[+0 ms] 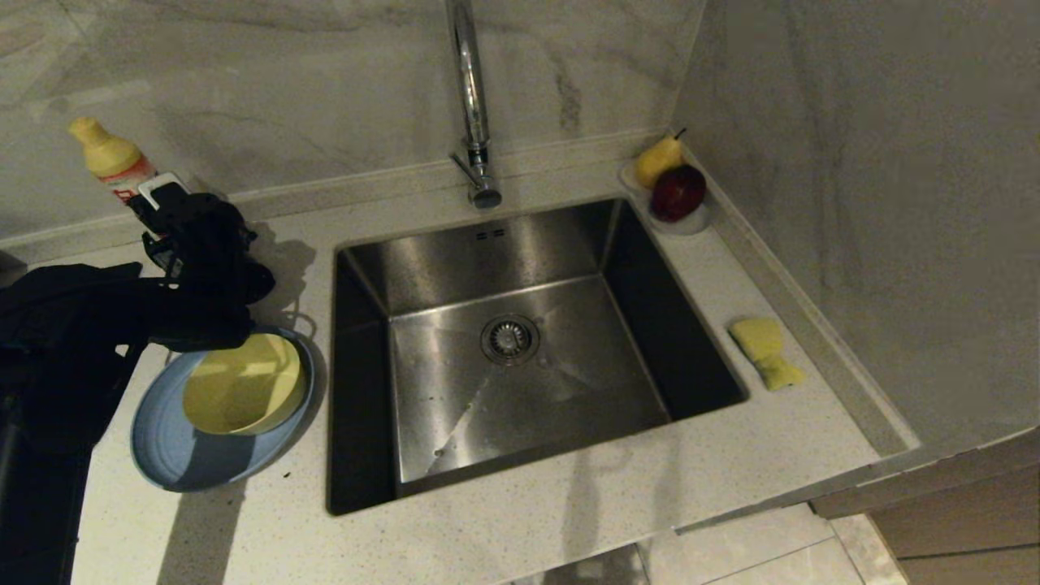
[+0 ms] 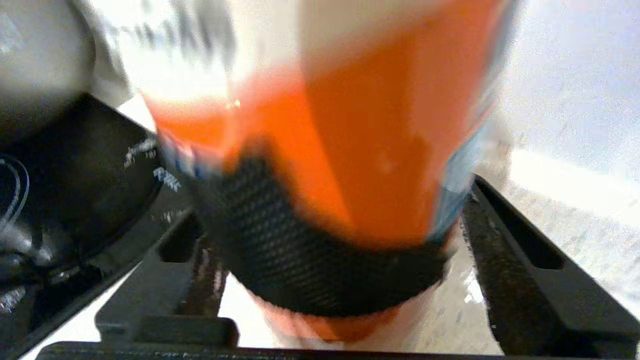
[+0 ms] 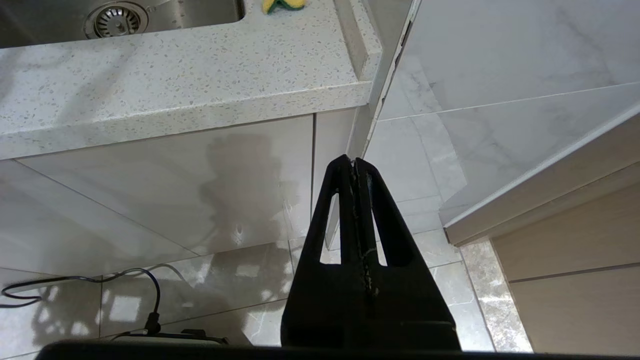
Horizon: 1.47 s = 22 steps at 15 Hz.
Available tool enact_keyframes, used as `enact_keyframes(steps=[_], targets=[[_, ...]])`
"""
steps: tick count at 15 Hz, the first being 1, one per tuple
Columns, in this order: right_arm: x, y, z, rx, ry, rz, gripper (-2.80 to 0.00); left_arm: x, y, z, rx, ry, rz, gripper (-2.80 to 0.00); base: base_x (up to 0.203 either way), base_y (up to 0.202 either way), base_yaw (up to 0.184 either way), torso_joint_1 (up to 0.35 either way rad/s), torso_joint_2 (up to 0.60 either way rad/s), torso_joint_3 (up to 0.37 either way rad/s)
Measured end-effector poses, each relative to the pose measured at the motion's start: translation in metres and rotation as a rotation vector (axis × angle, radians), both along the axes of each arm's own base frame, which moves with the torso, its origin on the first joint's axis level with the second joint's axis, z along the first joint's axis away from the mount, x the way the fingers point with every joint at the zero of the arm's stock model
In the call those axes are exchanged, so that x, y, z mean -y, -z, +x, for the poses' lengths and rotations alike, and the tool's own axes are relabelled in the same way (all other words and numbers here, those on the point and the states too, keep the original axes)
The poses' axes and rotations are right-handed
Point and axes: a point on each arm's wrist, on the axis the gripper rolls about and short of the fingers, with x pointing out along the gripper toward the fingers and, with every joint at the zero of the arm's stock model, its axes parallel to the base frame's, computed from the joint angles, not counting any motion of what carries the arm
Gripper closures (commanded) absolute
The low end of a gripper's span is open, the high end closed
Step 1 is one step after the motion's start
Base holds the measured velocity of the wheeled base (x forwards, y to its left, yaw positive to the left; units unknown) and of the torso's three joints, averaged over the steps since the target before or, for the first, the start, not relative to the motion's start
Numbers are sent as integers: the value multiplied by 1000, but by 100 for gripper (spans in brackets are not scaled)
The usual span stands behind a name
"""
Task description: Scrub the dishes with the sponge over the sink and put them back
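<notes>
The fingers of our left gripper (image 2: 345, 280) stand spread wide, one on each side of a detergent bottle (image 2: 345, 150) with an orange label, and we cannot tell whether they touch it. A black textured band crosses the bottle's lower part between them. In the head view this left gripper sits at the back left of the tabletop (image 1: 569, 520), below the bottle's yellow cap.

Just in front of those fingers lies the slate-blue plate (image 1: 175, 455), round and smooth-rimmed, with the pale-yellow bowl (image 1: 244, 386) tilted inside it. Beside them, towards our right, opens the sink (image 1: 520, 357), a rectangular brushed-steel basin with a round strainer drain, under a tall chrome tap (image 1: 471, 97). The sponge (image 1: 765, 351), soft, yellow and pinched in its middle, rests on the speckled tabletop beyond the sink's far side, well apart from both grippers.

Our right gripper (image 3: 356, 167) hangs beyond the tabletop edge, its slim black fingers pressed together on nothing, above a glossy tiled floor (image 3: 200, 280).
</notes>
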Motion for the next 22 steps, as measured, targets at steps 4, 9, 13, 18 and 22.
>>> enact_keyframes(steps=[4,9,13,18,22], targets=[[0,0,0,0,0,0,0,1,-31,-12,58,-2,9,-280,0,0,0,0,0,0],[0,0,0,1,0,0,0,6,-87,-47,117,-3,28,-280,0,0,0,0,0,0],[0,0,0,0,0,0,0,13,-144,-91,163,0,40,-280,0,0,0,0,0,0],[0,0,0,0,0,0,0,26,-218,-172,192,18,45,0,0,0,0,0,0,0],[0,0,0,0,1,0,0,46,-241,-246,79,137,67,0,0,0,0,0,0,0]])
